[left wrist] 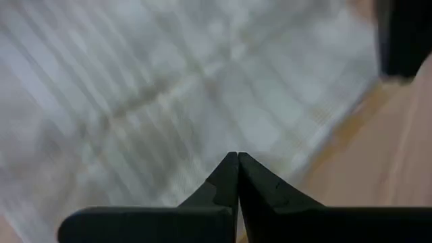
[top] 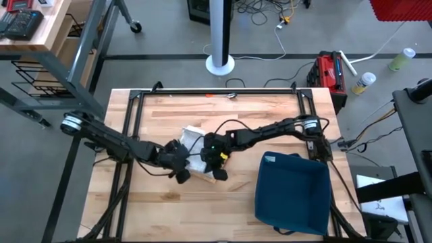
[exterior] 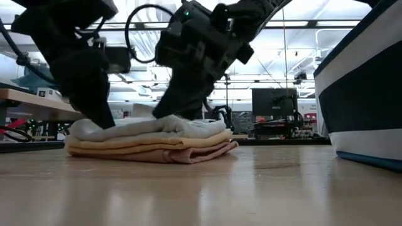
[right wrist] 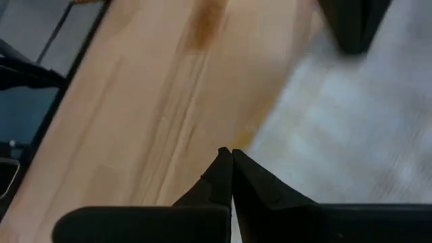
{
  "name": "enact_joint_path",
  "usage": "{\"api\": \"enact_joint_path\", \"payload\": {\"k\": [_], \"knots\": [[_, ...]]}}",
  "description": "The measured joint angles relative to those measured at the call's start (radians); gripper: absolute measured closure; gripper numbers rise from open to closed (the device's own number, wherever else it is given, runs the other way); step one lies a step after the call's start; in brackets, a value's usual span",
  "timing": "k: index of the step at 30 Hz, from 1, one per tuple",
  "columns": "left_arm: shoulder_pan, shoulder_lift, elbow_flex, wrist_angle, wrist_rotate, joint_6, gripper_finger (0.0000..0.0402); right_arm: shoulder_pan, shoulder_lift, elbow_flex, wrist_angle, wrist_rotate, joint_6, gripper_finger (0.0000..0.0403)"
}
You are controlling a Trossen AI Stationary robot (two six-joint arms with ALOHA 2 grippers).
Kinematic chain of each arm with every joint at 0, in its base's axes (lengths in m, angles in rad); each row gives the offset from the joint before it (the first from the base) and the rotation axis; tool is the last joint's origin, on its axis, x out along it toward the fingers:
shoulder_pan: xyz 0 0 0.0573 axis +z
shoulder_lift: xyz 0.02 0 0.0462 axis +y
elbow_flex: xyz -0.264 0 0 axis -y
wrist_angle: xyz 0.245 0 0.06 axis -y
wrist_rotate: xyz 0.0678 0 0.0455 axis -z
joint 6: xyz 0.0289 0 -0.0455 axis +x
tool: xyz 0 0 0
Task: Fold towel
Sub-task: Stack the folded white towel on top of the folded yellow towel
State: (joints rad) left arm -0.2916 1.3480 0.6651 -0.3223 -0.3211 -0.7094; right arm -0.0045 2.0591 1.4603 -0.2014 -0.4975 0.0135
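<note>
A folded towel (exterior: pixel 151 139) lies flat on the wooden table (top: pixel 169 209), a pale grey-white layer on top of tan layers. In the high view the towel (top: pixel 194 140) sits at the table's middle, partly hidden under both arms. My left gripper (exterior: pixel 105 123) is shut and slants down onto the towel's left end. My right gripper (exterior: pixel 164 115) is shut and comes down at the towel's top near its middle. In the left wrist view the shut gripper (left wrist: pixel 237 156) points at the pale cloth (left wrist: pixel 135 94). The right wrist view shows that gripper (right wrist: pixel 226 152) at the border of the cloth (right wrist: pixel 337 115) and bare wood. My left gripper meets the towel's top layer near its left end (exterior: pixel 116 128) with the tips of its shut fingers, slanting down from the table's left. The towel stays flat on the table. My right gripper meets the top layer near the towel's middle (exterior: pixel 179 120) with its shut fingertips, slanting down from the right. Whether either one presses the cloth or only brushes it, I cannot tell.
A dark blue bin (top: pixel 293 192) stands on the table's near right, close to the towel. A black metal frame (top: pixel 216 90) borders the table's far side and runs down both sides. Bare wood lies in front of the towel toward the near edge.
</note>
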Motion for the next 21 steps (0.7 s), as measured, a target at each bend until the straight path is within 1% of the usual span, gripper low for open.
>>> {"api": "enact_joint_path", "payload": {"k": [6, 10, 13, 17, 21], "knots": [[-0.018, 0.085, 0.0, 0.0, -0.003, -0.007, 0.0402, 0.005, 0.052, -0.004, -0.004, -0.002, 0.066, 0.0403], [-0.022, 0.1, 0.002, 0.008, -0.015, -0.012, 0.0402, 0.009, 0.099, -0.002, -0.005, -0.012, 0.096, 0.0403], [-0.023, 0.097, 0.002, 0.0, -0.029, -0.015, 0.0402, 0.011, 0.103, -0.001, -0.042, -0.024, 0.094, 0.0403], [-0.023, 0.083, 0.002, -0.073, -0.042, -0.02, 0.0402, 0.016, 0.103, -0.002, -0.084, -0.029, 0.09, 0.0403], [-0.024, 0.074, 0.002, -0.181, -0.063, -0.068, 0.0402, 0.018, 0.097, -0.005, -0.088, -0.029, 0.083, 0.0403]]}}
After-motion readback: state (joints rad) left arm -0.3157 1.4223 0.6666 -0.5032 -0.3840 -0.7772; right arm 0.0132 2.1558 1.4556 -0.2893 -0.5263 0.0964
